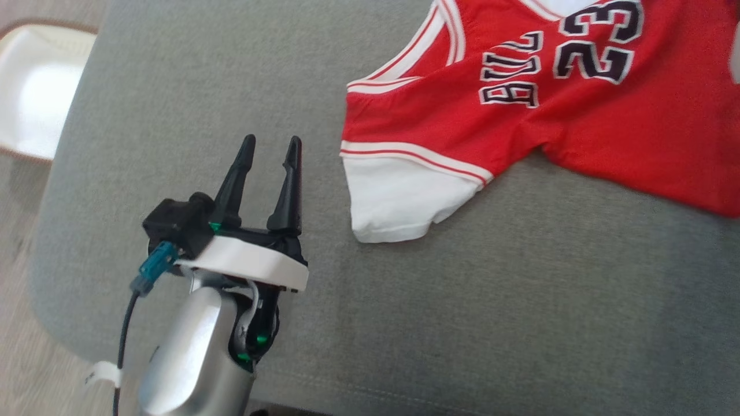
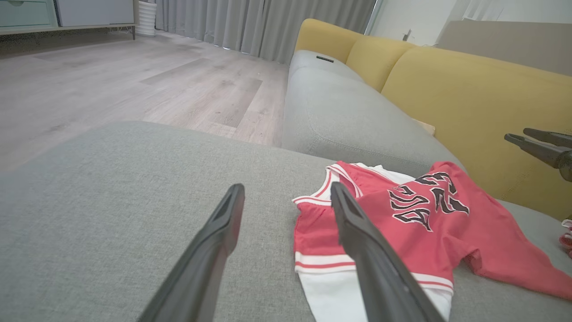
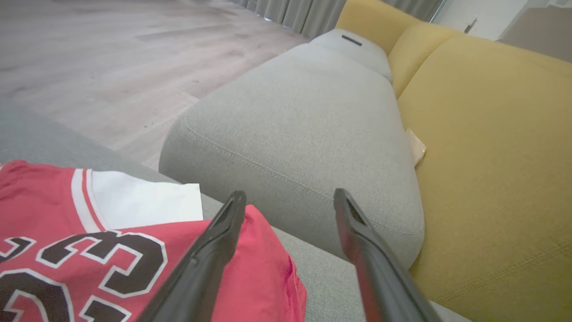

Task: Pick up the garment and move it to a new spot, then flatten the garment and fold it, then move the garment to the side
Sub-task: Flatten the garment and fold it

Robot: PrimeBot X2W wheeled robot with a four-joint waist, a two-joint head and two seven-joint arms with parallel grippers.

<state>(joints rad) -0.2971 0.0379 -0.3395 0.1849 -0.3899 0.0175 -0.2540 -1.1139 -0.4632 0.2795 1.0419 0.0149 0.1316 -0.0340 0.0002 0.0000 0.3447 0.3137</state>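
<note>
The garment (image 1: 578, 115) is a red basketball jersey with white trim, a white sleeve and black lettering. It lies spread on the grey sofa seat (image 1: 462, 300) at the upper right of the head view. My left gripper (image 1: 272, 140) is open and empty, hovering over bare cushion to the left of the white sleeve. In the left wrist view its fingers (image 2: 357, 241) frame mostly bare cushion, with the garment (image 2: 402, 232) mostly to the right. My right gripper (image 3: 288, 193) is open with nothing between its fingers, above the garment's (image 3: 111, 250) red edge. It also shows at the far right (image 2: 516, 134).
A yellow backrest (image 3: 491, 156) runs behind the grey seat cushions. A second grey cushion (image 3: 304, 134) adjoins, with a small dark object (image 3: 351, 40) on its far end. Wooden floor (image 2: 111, 80) lies beyond the seat edge. A white object (image 1: 34, 86) sits on the floor at left.
</note>
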